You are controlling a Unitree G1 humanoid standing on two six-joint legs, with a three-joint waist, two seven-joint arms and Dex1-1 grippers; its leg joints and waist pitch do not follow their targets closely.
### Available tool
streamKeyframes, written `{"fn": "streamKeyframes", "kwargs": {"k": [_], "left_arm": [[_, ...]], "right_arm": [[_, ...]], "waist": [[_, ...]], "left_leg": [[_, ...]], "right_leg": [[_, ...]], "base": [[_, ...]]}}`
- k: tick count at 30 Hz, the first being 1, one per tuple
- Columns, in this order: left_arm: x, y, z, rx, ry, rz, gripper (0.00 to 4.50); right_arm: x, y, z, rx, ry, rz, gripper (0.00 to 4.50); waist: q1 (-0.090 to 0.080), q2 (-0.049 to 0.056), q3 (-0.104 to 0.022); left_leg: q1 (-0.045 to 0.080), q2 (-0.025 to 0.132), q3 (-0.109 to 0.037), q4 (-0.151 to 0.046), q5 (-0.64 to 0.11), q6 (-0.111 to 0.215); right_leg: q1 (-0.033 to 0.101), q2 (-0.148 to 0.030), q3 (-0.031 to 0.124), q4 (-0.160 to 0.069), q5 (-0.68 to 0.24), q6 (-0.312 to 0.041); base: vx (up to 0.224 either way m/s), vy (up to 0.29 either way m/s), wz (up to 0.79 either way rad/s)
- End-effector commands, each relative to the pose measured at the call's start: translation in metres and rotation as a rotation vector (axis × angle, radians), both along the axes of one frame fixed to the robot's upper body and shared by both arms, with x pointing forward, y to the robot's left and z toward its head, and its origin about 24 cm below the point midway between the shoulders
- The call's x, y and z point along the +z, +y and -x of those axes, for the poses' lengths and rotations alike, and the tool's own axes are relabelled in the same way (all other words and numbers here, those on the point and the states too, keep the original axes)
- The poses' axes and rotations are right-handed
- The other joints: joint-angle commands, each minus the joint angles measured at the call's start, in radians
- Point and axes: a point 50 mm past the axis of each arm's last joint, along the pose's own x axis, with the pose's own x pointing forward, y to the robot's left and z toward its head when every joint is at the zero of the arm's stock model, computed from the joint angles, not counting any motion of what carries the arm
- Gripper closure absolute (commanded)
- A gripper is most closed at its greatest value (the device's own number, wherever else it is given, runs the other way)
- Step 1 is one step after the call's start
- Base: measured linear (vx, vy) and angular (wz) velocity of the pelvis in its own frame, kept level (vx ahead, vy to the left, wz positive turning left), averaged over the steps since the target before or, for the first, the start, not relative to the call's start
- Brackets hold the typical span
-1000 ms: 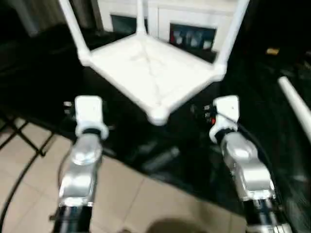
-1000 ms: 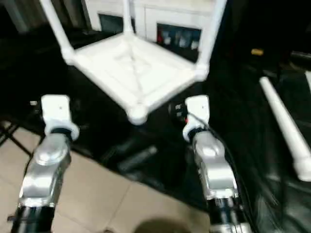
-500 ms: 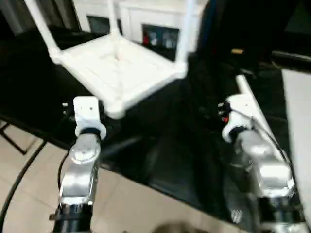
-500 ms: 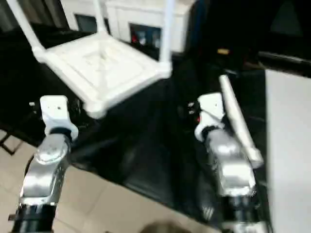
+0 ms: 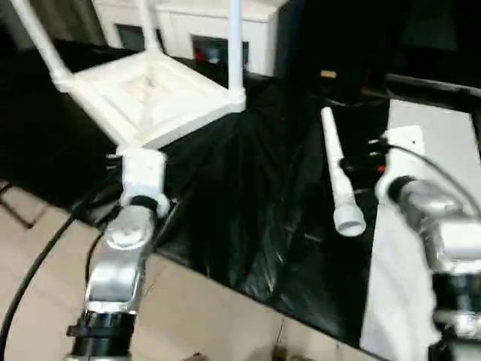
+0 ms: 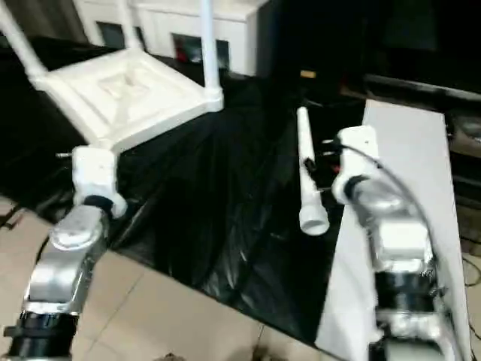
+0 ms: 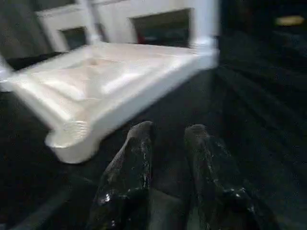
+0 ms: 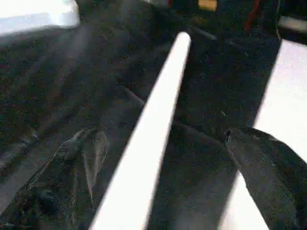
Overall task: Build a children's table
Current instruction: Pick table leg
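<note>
Tabletop (image 5: 146, 94) lies upside down on the black-covered table (image 5: 248, 218), ribbed underside up, with three legs already standing in their corner sockets and the near corner socket (image 7: 72, 136) bare. The fourth leg (image 5: 337, 177) lies loose on the black sheet, beside the flat white board (image 6: 406, 195). The right gripper (image 8: 163, 163) has its jaws spread wide to either side of that leg, not yet touching it; the left gripper (image 7: 165, 139) hangs just by the bare socket, jaws close together with a narrow gap and holding nothing. The step in hand looks to be picking up the last leg. To do it well, close on the shaft near its middle so it does not tip, square to the tube, since the smooth round plastic may roll or slip on the sheet.
</note>
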Motion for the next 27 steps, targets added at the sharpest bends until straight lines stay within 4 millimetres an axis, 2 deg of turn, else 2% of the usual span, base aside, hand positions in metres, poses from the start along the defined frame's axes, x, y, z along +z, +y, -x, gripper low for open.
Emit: {"fn": "streamKeyframes", "kwargs": {"k": [1,2,3,4,5,6,7,8,9,10,11,12,13,14,15,16,18,20,23,27], "left_arm": [[0.000,-0.006,0.003,-0.103,0.032,-0.019,3.18],[-0.001,-0.010,0.005,-0.151,0.051,-0.029,3.18],[-0.001,-0.016,0.008,-0.233,0.070,-0.057,3.18],[-0.002,-0.020,0.010,-0.295,0.089,-0.072,3.18],[-0.002,-0.021,0.011,-0.300,0.091,-0.073,3.18],[-0.001,-0.028,0.014,-0.376,0.106,-0.072,3.18],[0.000,-0.029,0.015,-0.388,0.109,-0.065,3.18],[0.001,-0.031,0.015,-0.397,0.111,-0.055,3.18],[0.001,-0.031,0.015,-0.397,0.111,-0.055,3.18],[0.003,-0.033,0.016,-0.411,0.117,-0.036,3.18],[0.005,-0.035,0.017,-0.435,0.122,-0.023,3.18],[0.006,-0.037,0.018,-0.457,0.120,-0.021,3.18],[0.006,-0.037,0.018,-0.457,0.120,-0.021,3.18],[0.008,-0.039,0.021,-0.501,0.130,-0.026,3.18],[0.008,-0.040,0.022,-0.510,0.134,-0.030,3.18],[0.008,-0.041,0.024,-0.525,0.139,-0.030,3.18],[0.009,-0.040,0.025,-0.530,0.139,-0.032,3.18],[0.009,-0.040,0.025,-0.528,0.141,-0.033,3.18],[0.009,-0.039,0.026,-0.525,0.145,-0.035,3.18],[0.009,-0.039,0.026,-0.522,0.153,-0.040,3.18]], "right_arm": [[0.003,-0.008,-0.005,0.004,0.037,-0.012,0.03],[0.004,-0.012,-0.008,0.006,0.054,-0.013,0.03],[0.004,-0.017,-0.012,0.021,0.086,-0.007,0.03],[0.001,-0.021,-0.015,0.027,0.122,0.009,0.03],[0.001,-0.022,-0.015,0.027,0.125,0.011,0.03],[-0.002,-0.029,-0.019,0.007,0.159,0.038,0.03],[-0.003,-0.030,-0.020,0.004,0.172,0.022,0.03],[-0.004,-0.030,-0.021,0.007,0.188,-0.023,0.03],[-0.004,-0.030,-0.021,0.007,0.188,-0.023,0.03],[-0.007,-0.029,-0.023,0.025,0.214,-0.063,0.03],[-0.011,-0.029,-0.023,0.049,0.247,-0.107,0.03],[-0.013,-0.029,-0.023,0.061,0.264,-0.126,0.03],[-0.013,-0.029,-0.023,0.061,0.264,-0.126,0.03],[-0.018,-0.031,-0.025,0.085,0.292,-0.167,0.03],[-0.019,-0.032,-0.025,0.088,0.298,-0.183,0.03],[-0.019,-0.031,-0.025,0.109,0.296,-0.238,0.03],[-0.018,-0.029,-0.027,0.121,0.279,-0.287,0.03],[-0.018,-0.030,-0.028,0.114,0.273,-0.265,0.03],[-0.017,-0.028,-0.031,0.119,0.259,-0.252,0.03],[-0.005,-0.020,-0.039,0.162,0.212,-0.255,0.03]], "waist": [[-0.004,-0.009,-0.051],[-0.014,0.010,-0.054],[-0.015,0.018,-0.050],[-0.017,-0.007,-0.037],[-0.022,-0.030,-0.036],[0.010,-0.045,-0.047],[0.010,-0.045,-0.047],[0.018,-0.046,-0.048],[0.012,-0.039,-0.050],[0.010,-0.035,-0.053],[0.007,-0.037,-0.052],[0.004,-0.035,-0.055],[0.004,-0.035,-0.055],[0.001,-0.039,-0.056],[0.002,-0.036,-0.056],[0.002,-0.039,-0.055],[0.006,-0.035,-0.055],[0.008,-0.035,-0.055],[0.012,-0.038,-0.056],[0.017,-0.041,-0.053]], "left_leg": [[0.040,0.116,-0.063,-0.070,-0.163,0.098],[0.029,0.221,-0.112,-0.118,-0.267,0.126],[0.034,0.247,-0.117,-0.153,-0.345,0.134],[0.034,0.182,-0.069,-0.155,-0.469,0.066],[0.034,0.125,-0.044,-0.116,-0.492,0.014],[0.008,0.080,-0.028,-0.034,-0.186,0.004],[0.008,0.080,-0.028,-0.034,-0.186,0.004],[-0.008,0.086,-0.025,-0.046,-0.058,0.036],[-0.020,0.099,-0.021,-0.065,-0.009,0.067],[-0.016,0.105,-0.021,-0.066,-0.019,0.071],[-0.017,0.107,-0.020,-0.067,-0.028,0.079],[-0.017,0.111,-0.017,-0.064,-0.035,0.095],[-0.017,0.111,-0.017,-0.064,-0.035,0.095],[-0.019,0.115,-0.016,-0.064,-0.025,0.117],[-0.019,0.116,-0.017,-0.064,-0.021,0.123],[-0.018,0.118,-0.015,-0.064,-0.015,0.135],[-0.017,0.123,-0.014,-0.063,0.002,0.147],[-0.017,0.125,-0.014,-0.063,0.020,0.156],[-0.015,0.125,-0.012,-0.062,0.025,0.159],[-0.013,0.125,-0.010,-0.063,-0.004,0.141]], "right_leg": [[0.037,-0.114,0.042,-0.154,-0.650,0.154],[0.059,-0.112,0.046,-0.052,-0.390,0.109],[0.028,-0.120,0.074,0.051,-0.157,0.059],[0.009,-0.115,0.096,0.044,-0.150,-0.012],[0.004,-0.136,0.114,-0.012,-0.275,-0.052],[0.036,-0.222,0.158,-0.079,-0.634,-0.069],[0.036,-0.222,0.158,-0.079,-0.634,-0.069],[0.044,-0.198,0.151,-0.074,-0.608,-0.079],[0.042,-0.150,0.116,-0.055,-0.446,-0.115],[0.041,-0.147,0.114,-0.048,-0.402,-0.133],[0.040,-0.142,0.110,-0.046,-0.364,-0.150],[0.042,-0.141,0.108,-0.039,-0.275,-0.189],[0.042,-0.141,0.108,-0.039,-0.275,-0.189],[0.046,-0.142,0.104,-0.033,-0.221,-0.210],[0.046,-0.142,0.103,-0.032,-0.212,-0.215],[0.044,-0.142,0.103,-0.033,-0.198,-0.221],[0.045,-0.142,0.103,-0.029,-0.169,-0.234],[0.044,-0.142,0.102,-0.025,-0.145,-0.238],[0.045,-0.145,0.102,-0.023,-0.147,-0.243],[0.043,-0.146,0.103,-0.029,-0.205,-0.236]], "base": [[-0.054,-0.005,-0.07],[0.000,0.000,0.00],[0.000,0.000,0.00],[0.000,0.000,0.00],[-0.014,-0.052,0.01],[-0.014,-0.052,0.01],[-0.021,-0.063,-0.04],[-0.009,-0.051,0.01],[-0.009,-0.051,0.01],[0.000,0.000,0.00],[0.000,0.000,0.00],[0.000,0.000,0.00],[0.000,0.000,0.00],[0.000,0.000,0.00],[0.000,0.000,0.00],[0.000,0.000,0.00],[0.000,0.000,0.00],[0.000,0.000,0.00],[0.000,0.000,0.00],[0.000,0.000,0.00]]}}
